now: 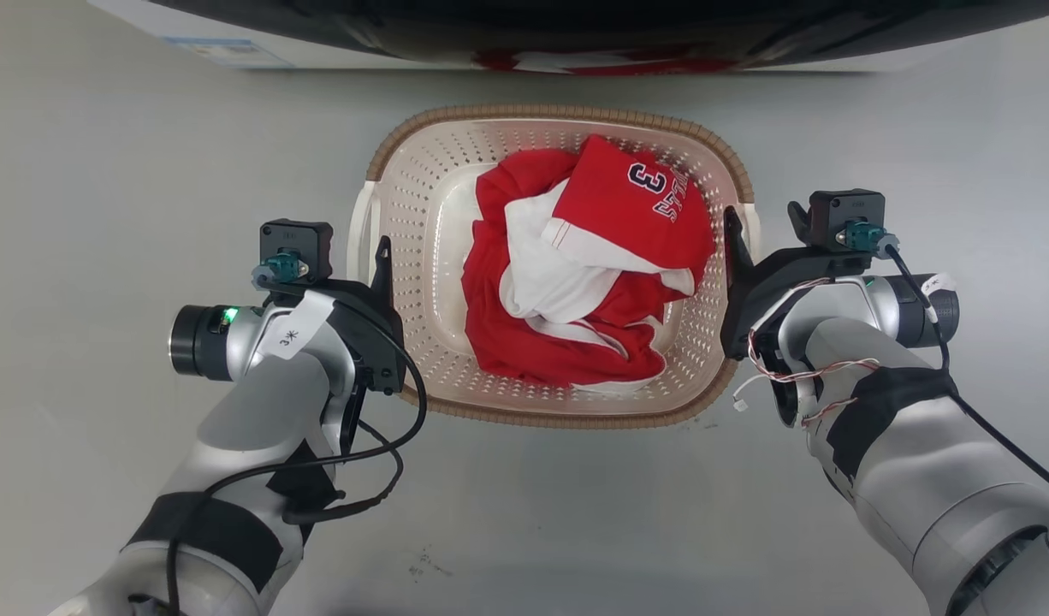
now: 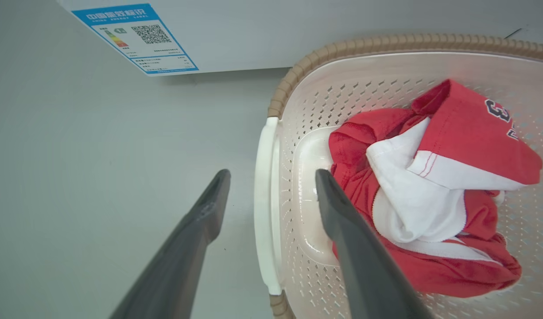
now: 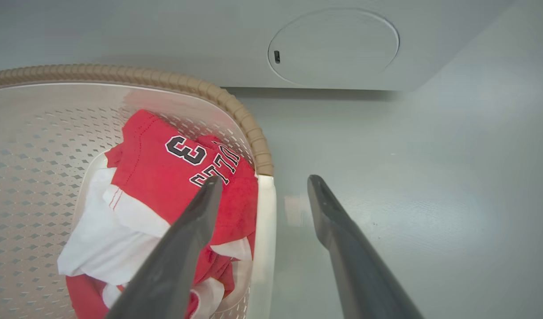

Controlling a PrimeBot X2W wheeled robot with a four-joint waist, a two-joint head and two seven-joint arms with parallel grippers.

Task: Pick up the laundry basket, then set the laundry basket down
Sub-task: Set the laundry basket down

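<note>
Left pincer (image 2: 272, 177) wide, fingers astride left handle (image 2: 265, 199), one inside the wall, one outside. Right pincer (image 3: 265, 181) likewise wide astride right handle (image 3: 263, 239). Neither closed yet. Laundry basket (image 1: 559, 113) seems to rest on floor (image 1: 105, 171) before washer (image 1: 234, 47). I reckon mirrored holds keep it level.

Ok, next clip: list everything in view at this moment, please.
laundry basket: one, cream with brown rim, on the floor before the washer
clothes: one heap, red and white, inside the basket
washer: one, white, along the head view's top edge
energy label: one, blue and white, on the washer
floor: one, grey, under everything
left gripper: one, dark, jaws open astride the white left handle
right gripper: one, dark, jaws open astride the white right handle
</note>
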